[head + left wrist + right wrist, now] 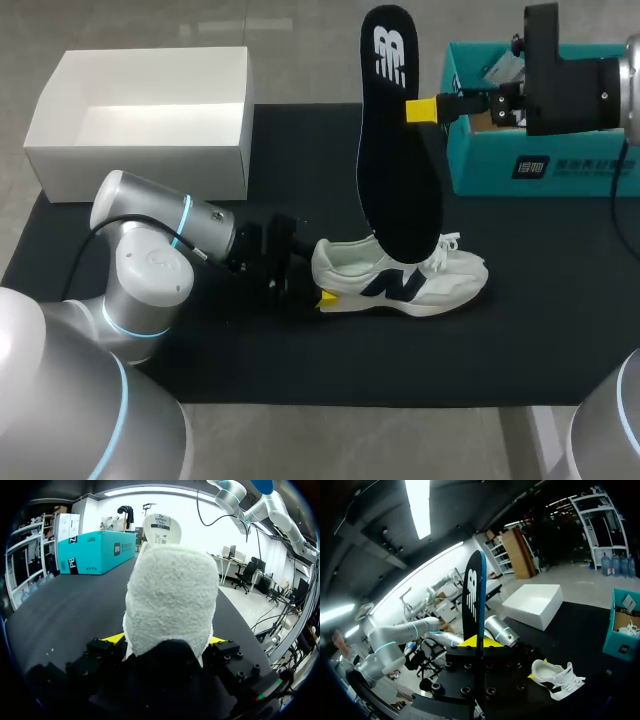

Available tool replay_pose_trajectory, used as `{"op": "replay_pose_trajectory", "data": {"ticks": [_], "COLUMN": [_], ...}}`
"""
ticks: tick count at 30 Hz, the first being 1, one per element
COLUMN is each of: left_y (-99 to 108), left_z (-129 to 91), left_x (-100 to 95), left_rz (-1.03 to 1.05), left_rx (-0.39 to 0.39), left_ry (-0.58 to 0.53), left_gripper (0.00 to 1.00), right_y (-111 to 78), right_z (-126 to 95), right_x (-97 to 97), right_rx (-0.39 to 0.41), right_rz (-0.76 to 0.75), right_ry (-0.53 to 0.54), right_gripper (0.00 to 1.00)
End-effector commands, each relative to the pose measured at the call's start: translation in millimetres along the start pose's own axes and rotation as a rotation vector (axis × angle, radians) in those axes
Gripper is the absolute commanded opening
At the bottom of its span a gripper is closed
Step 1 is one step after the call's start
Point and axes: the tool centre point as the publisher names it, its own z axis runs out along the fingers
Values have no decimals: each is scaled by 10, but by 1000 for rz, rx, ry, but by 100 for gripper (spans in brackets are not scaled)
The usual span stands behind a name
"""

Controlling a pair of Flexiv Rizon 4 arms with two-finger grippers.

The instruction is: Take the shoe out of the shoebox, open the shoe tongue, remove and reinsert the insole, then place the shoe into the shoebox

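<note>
at the middle of the counter [250, 360], a touch toward 6 o'clock, the shoe [400, 280] lies on its sole, toe to 3 o'clock, heel to 9

insole [398, 140] is out, upright over the shoe opening; whether its lower end touches the collar cannot be told

step in hand, judged: reinsertion. tilt the lower end toward the toe, slide it under the tongue, seat the heel end last, heel braced throughout

right hand [425, 110]: fingers nearly together, pinching the insole's 3 o'clock edge

left hand [322, 297]: fingers wide, clamped across the shoe heel

teal shoebox [480, 170] at 2 o'clock, white box [150, 120] at 10
</note>
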Motion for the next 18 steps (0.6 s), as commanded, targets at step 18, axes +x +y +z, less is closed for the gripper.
{"op": "replay_pose_trajectory", "data": {"ticks": [18], "left_y": [8], "left_z": [15], "left_x": [-8], "left_rz": [0], "left_rx": [-1], "left_ry": [1], "left_gripper": [0], "right_y": [-293], "right_z": [-134], "right_x": [328], "right_rx": [-56], "right_rz": [48], "right_ry": [-101], "right_gripper": [0]}}
